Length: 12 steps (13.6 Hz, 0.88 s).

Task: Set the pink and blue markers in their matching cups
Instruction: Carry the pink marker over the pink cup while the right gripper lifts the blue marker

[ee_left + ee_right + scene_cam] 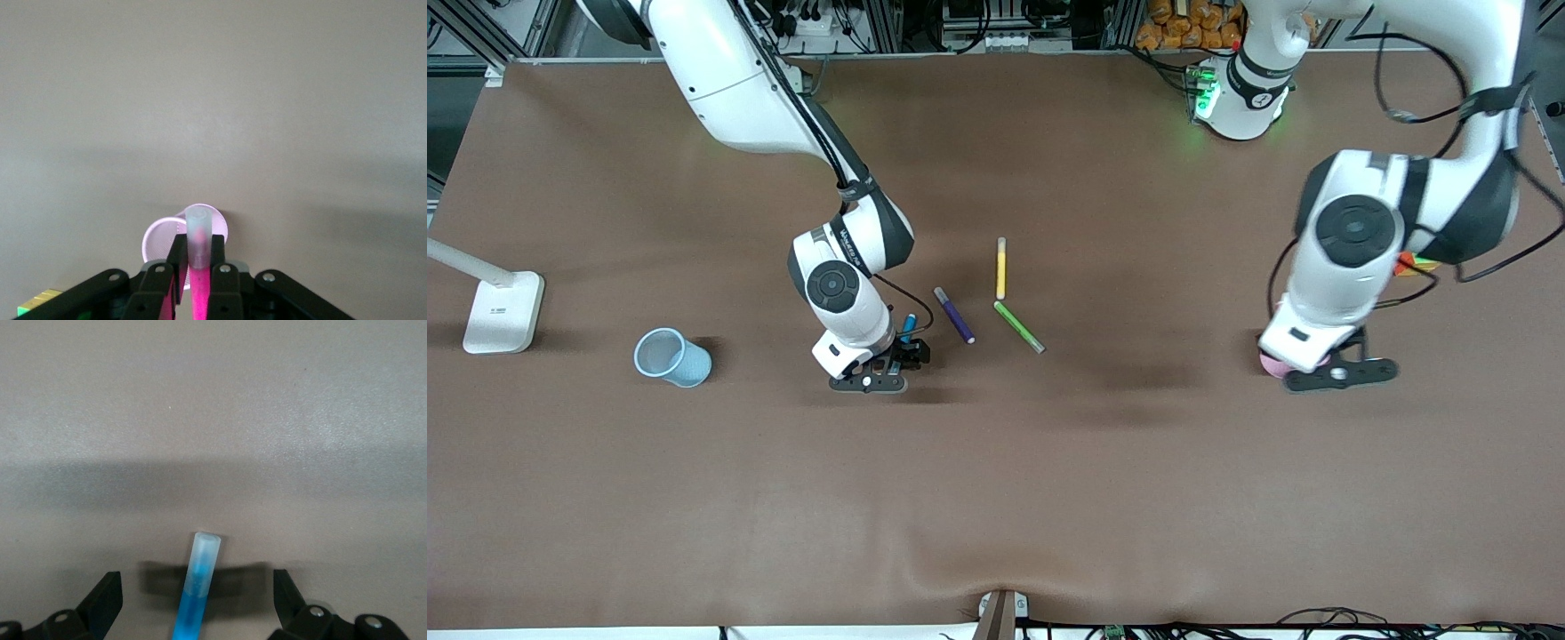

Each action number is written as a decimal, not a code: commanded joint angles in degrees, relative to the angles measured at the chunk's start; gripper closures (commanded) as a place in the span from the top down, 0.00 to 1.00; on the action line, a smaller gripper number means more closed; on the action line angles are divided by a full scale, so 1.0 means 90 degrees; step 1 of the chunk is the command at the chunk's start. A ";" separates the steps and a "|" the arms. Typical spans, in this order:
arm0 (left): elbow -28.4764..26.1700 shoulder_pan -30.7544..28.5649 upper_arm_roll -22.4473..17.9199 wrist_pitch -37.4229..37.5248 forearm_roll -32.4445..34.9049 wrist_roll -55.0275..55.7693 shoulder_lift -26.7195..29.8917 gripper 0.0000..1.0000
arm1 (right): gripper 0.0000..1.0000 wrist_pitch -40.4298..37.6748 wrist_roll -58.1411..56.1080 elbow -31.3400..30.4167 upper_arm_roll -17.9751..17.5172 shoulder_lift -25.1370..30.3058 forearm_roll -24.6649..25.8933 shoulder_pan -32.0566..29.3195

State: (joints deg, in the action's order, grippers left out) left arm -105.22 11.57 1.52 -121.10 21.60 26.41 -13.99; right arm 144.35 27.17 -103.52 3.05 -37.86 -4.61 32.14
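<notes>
My left gripper [1316,369] is shut on the pink marker [199,273] and holds it upright, pale cap down, over the pale pink cup [159,241]. In the front view the arm hides most of that cup [1272,363], which stands at the left arm's end of the table. My right gripper [889,360] is low at the table with its fingers [103,600] wide open on either side of the blue marker [195,593], which lies on the mat [908,327]. The light blue cup [671,357] stands upright toward the right arm's end, beside that gripper.
A dark purple pen [954,315], a yellow pen [1001,268] and a green pen [1019,327] lie mid-table beside the right gripper. A white lamp base [503,311] stands at the right arm's end. A small multicoloured block [1416,263] lies under the left arm.
</notes>
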 commanded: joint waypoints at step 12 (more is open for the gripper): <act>-0.2322 -0.1226 0.0094 -0.3526 0.0333 -0.1245 0.0676 0.00 | 0.12 0.0181 0.0517 0.0096 0.0091 -0.0130 0.0092 0.0042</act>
State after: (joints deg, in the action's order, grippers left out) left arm -125.01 1.40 1.79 -150.28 22.33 14.94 -8.32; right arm 145.57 30.22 -103.14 3.70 -38.45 -4.53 32.15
